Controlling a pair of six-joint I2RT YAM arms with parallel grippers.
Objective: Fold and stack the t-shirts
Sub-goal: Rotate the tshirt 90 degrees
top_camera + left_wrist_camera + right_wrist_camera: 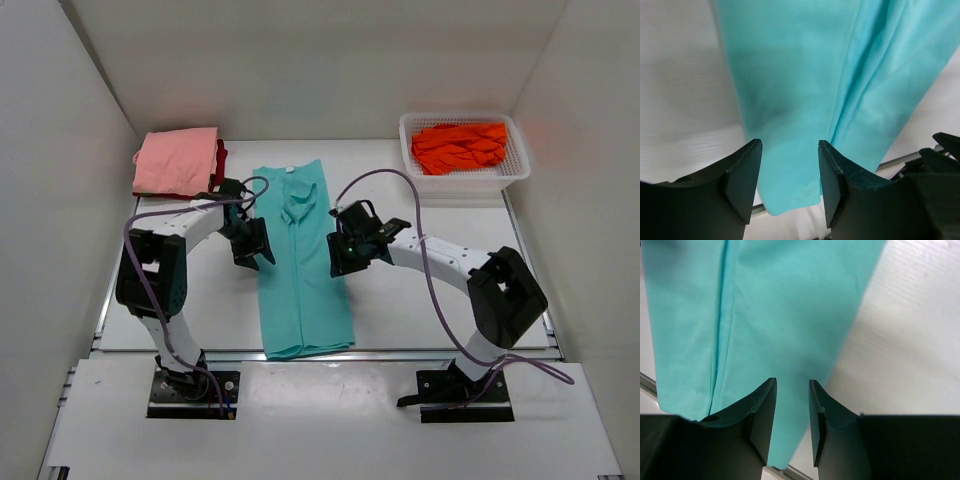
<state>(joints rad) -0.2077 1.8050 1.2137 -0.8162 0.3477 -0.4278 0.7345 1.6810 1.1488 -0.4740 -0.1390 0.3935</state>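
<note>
The teal t-shirt [303, 270] lies flat in the middle of the table, folded into a long narrow strip with its collar at the far end. My left gripper [254, 243] is at its left edge, and in the left wrist view [790, 150] it is open with the teal cloth [805, 75] showing beneath the jaws. My right gripper [346, 250] is at the strip's right edge, open in the right wrist view [792, 386] over the teal cloth [780, 305]. The salmon pink t-shirt [177, 160] lies folded at the back left on the dark red t-shirt [221, 156]. The bright orange t-shirt [458, 147] lies crumpled in the basket.
A white mesh basket [464, 181] stands at the back right corner. White walls close in the table on the left, right and back. The table's metal front rail [400, 352] runs under the teal shirt's near hem.
</note>
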